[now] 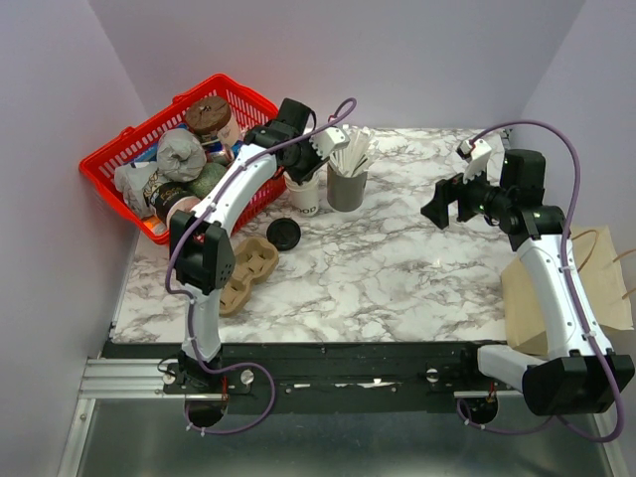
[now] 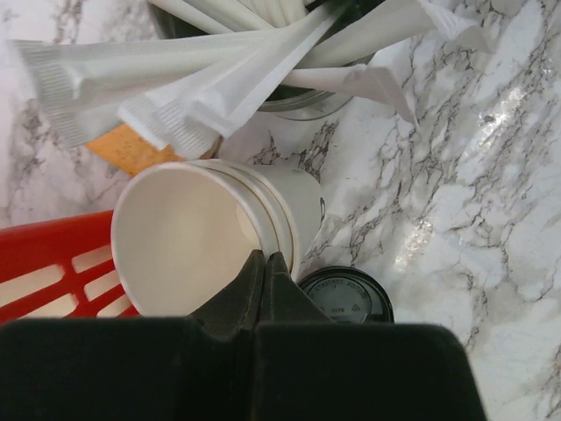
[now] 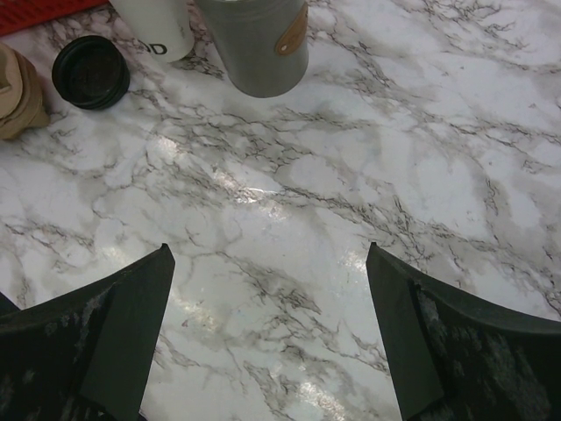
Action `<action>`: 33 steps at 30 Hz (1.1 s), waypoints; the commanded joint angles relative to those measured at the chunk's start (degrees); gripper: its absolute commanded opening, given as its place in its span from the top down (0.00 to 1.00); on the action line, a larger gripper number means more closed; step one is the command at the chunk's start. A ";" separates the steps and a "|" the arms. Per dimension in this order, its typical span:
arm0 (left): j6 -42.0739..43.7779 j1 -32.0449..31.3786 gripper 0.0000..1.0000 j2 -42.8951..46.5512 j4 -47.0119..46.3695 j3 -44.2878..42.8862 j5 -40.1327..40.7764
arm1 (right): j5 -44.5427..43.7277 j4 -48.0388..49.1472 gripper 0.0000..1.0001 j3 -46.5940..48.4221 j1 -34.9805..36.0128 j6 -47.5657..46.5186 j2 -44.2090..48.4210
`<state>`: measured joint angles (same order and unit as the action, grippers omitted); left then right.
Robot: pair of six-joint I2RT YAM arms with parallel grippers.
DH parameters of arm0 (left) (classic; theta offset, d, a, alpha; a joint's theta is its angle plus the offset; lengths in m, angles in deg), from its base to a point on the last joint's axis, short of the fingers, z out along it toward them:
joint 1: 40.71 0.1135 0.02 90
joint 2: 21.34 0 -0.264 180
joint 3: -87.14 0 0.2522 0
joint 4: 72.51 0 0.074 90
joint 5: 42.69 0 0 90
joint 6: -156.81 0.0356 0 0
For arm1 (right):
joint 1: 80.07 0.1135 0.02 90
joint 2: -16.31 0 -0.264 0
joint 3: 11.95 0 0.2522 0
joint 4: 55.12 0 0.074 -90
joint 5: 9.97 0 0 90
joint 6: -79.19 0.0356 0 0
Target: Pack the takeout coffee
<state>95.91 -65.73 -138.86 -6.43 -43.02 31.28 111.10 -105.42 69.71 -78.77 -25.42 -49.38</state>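
My left gripper [image 2: 266,259] is pinching the cup stack [image 2: 197,237] rim, black lid [image 2: 346,296] just beside it. My right gripper [image 3: 269,254] is spread wide above the marble table [image 3: 289,167].

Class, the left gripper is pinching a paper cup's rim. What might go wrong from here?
The left gripper pinches one rim of the nested paper cups; lifting may drag several up or tip them. The wrapped sticks in the grey cup overhang closely and might snag. The black lid beside them could get knocked.
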 commanded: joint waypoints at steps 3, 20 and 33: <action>-0.34 -0.91 1.00 6.59 -3.18 3.72 1.10 | 2.15 0.24 0.00 1.80 0.02 0.11 -1.46; -0.64 -4.33 1.00 10.40 -9.32 13.63 6.03 | 3.82 2.08 0.00 1.71 0.11 2.92 -2.77; -8.62 -5.22 1.00 11.42 -8.94 7.13 3.90 | 0.84 8.83 0.00 3.47 1.42 22.23 -5.41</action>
<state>91.32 -70.60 -128.52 -14.00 -34.72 35.96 113.24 -101.90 70.96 -78.55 -14.93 -53.03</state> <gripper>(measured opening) 0.009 0.998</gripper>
